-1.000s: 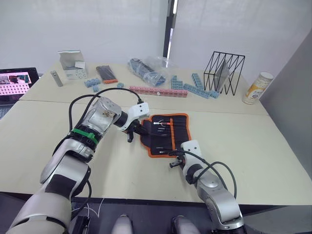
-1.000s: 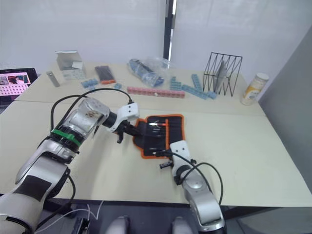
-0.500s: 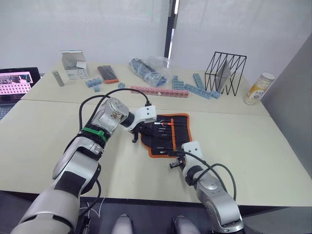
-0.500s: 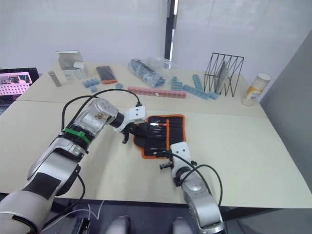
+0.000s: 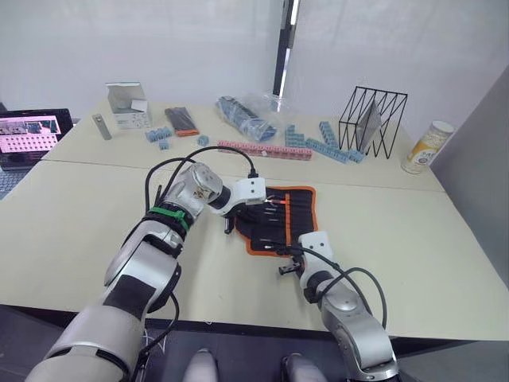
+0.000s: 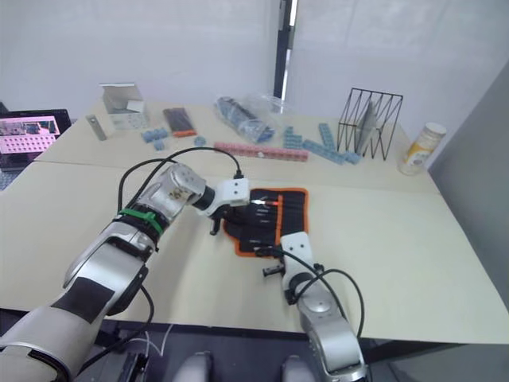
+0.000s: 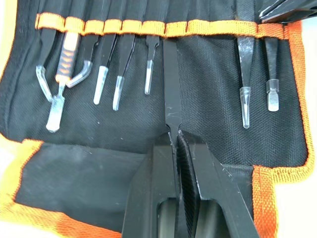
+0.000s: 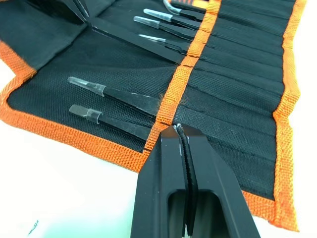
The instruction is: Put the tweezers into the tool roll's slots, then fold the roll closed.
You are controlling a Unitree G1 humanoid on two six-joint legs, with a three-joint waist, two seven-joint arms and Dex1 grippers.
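Slim black metal tweezer [image 7: 172, 106] going into open black fabric tool roll with orange trim [image 5: 297, 216].

Left gripper [image 7: 174, 133] is pinching the tweezer's tip end, rear end entering a slot under the roll's orange band; likely light, stiff, slippery. Its long axis is crossing that band. Right gripper [image 8: 178, 130], fingers pressed together, is pinning the band's near end.
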